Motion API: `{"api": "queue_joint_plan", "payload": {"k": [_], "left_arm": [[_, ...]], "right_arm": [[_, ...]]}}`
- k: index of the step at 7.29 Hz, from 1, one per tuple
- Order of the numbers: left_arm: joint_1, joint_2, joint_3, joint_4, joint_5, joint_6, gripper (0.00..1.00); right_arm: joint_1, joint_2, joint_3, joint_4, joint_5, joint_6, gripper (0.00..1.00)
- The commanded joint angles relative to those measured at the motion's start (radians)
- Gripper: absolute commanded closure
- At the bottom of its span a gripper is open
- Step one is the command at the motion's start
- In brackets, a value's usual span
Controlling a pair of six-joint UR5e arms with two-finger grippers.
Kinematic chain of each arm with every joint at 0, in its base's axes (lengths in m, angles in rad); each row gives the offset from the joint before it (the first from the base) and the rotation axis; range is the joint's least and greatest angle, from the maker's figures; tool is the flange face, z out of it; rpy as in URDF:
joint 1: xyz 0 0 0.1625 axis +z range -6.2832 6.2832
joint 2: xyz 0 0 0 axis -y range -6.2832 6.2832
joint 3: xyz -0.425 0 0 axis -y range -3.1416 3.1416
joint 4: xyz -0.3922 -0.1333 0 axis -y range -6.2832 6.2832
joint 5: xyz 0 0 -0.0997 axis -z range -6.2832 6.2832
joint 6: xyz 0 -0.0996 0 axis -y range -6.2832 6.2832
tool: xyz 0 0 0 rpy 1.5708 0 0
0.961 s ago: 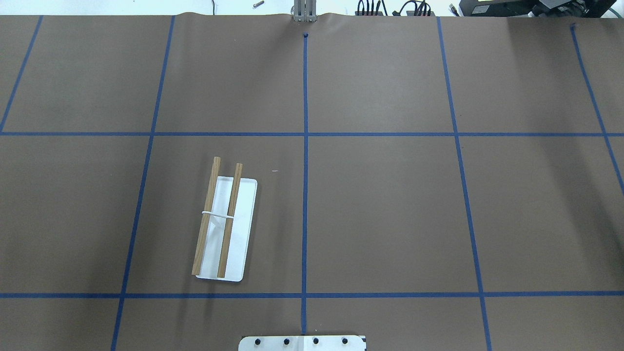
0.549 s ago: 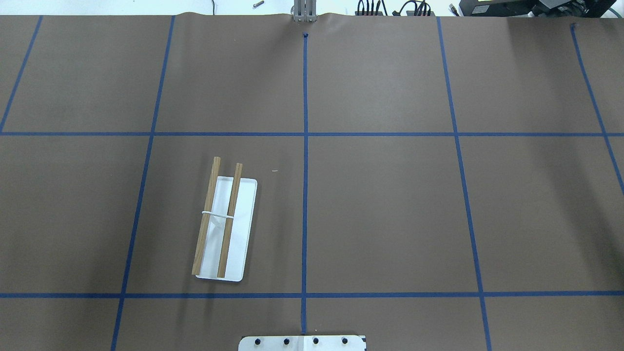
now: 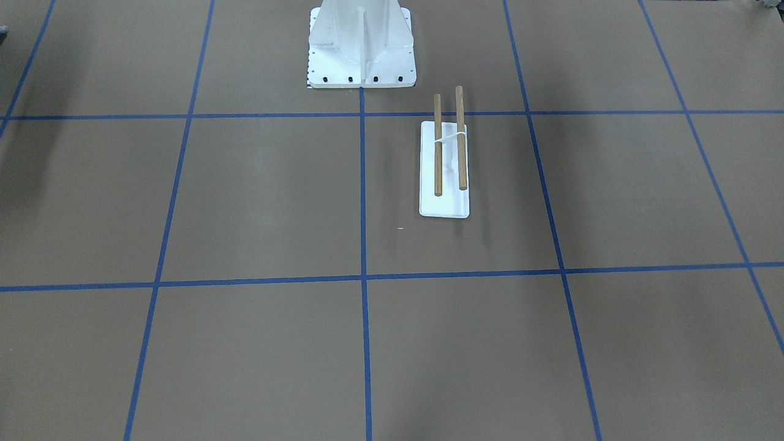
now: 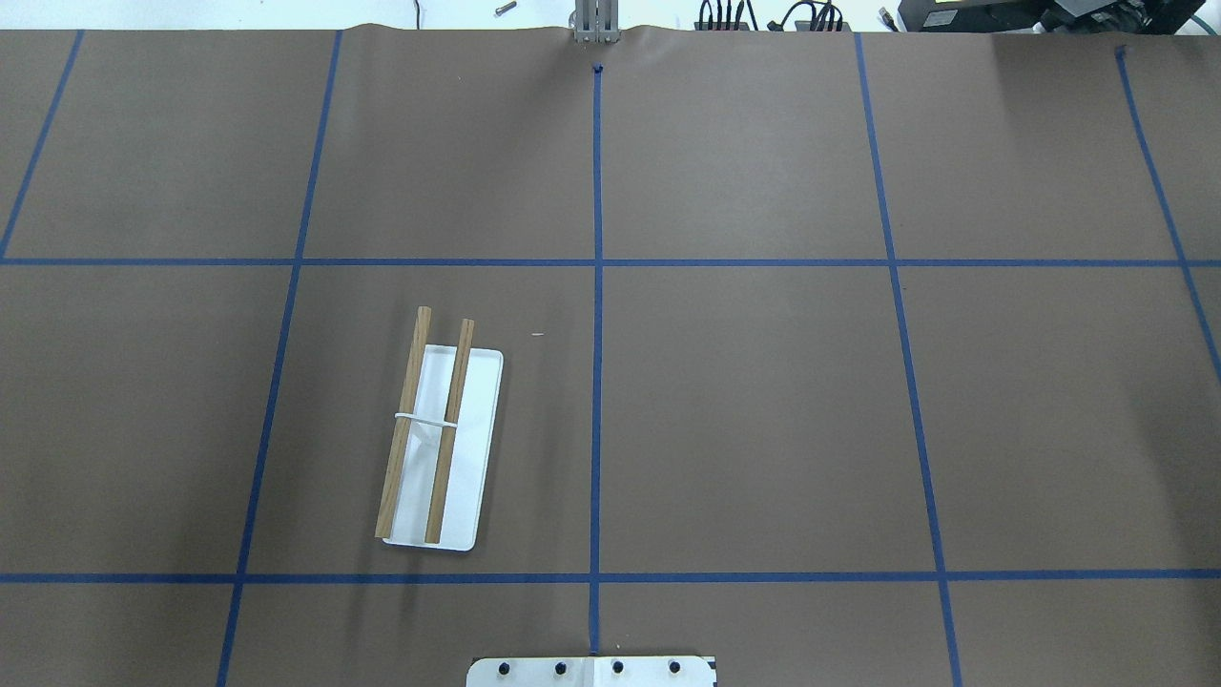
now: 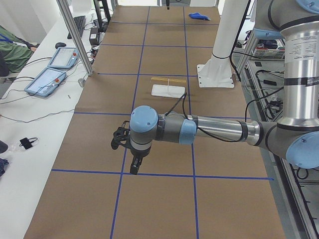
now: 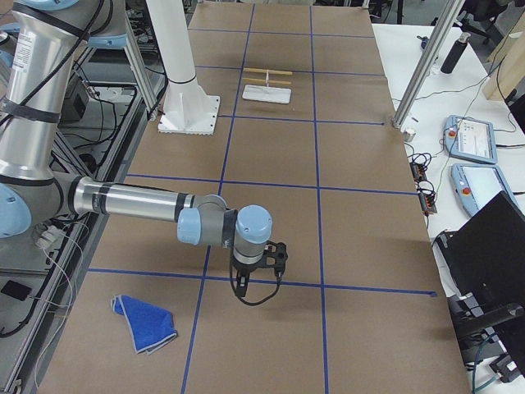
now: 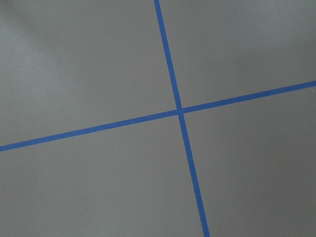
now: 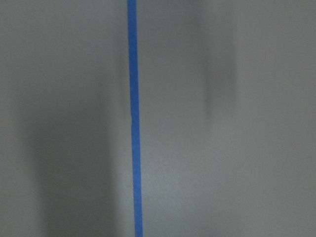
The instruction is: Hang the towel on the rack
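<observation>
The rack (image 4: pixel 474 448) has a flat white base and two brown wooden rods, and stands left of the table's middle line; it also shows in the front-facing view (image 3: pixel 443 205), the left view (image 5: pixel 168 90) and the right view (image 6: pixel 267 93). The blue towel (image 6: pixel 146 323) lies crumpled on the table at the robot's right end, far from the rack, and is small in the left view (image 5: pixel 200 16). My left gripper (image 5: pixel 135 168) hangs over the table's left end. My right gripper (image 6: pixel 244 289) hangs over a blue tape line, right of the towel in that view. The right one is open; I cannot tell whether the left one is open or shut.
The white bolted pedestal (image 3: pixel 361 43) stands at the robot's edge beside the rack. Blue tape lines grid the brown paper table cover (image 4: pixel 763 401). Both wrist views show only paper and tape. Tablets (image 5: pixel 50 79) and cables lie on the side bench.
</observation>
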Motion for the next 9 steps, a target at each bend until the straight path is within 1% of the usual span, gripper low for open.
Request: {"api": "queue_joint_plan", "payload": {"k": [1, 2, 3, 4, 5, 7, 8, 9], "left_arm": [[0.0, 0.0, 0.0, -0.003, 0.0, 0.001, 0.02], [0.0, 0.002, 0.0, -0.009, 0.0, 0.001, 0.02], [0.0, 0.002, 0.0, -0.014, 0.0, 0.001, 0.02], [0.0, 0.002, 0.0, -0.015, 0.0, 0.001, 0.02], [0.0, 0.002, 0.0, -0.026, 0.0, 0.001, 0.02], [0.0, 0.002, 0.0, -0.027, 0.0, 0.001, 0.02], [0.0, 0.002, 0.0, -0.027, 0.0, 0.001, 0.02], [0.0, 0.002, 0.0, -0.029, 0.0, 0.001, 0.02]], "right_arm": [[-0.001, -0.195, -0.025, 0.187, 0.015, -0.025, 0.0], [0.001, -0.226, -0.093, 0.314, 0.015, -0.025, 0.0], [0.0, -0.222, -0.243, 0.478, 0.015, -0.026, 0.0], [0.001, -0.218, -0.355, 0.632, 0.025, -0.013, 0.0], [0.0, -0.218, -0.367, 0.639, 0.025, -0.014, 0.02], [0.001, -0.219, -0.396, 0.645, 0.022, -0.026, 0.11], [0.0, -0.219, -0.402, 0.645, 0.016, -0.046, 0.0], [0.001, -0.218, -0.402, 0.647, 0.016, -0.112, 0.0]]}}
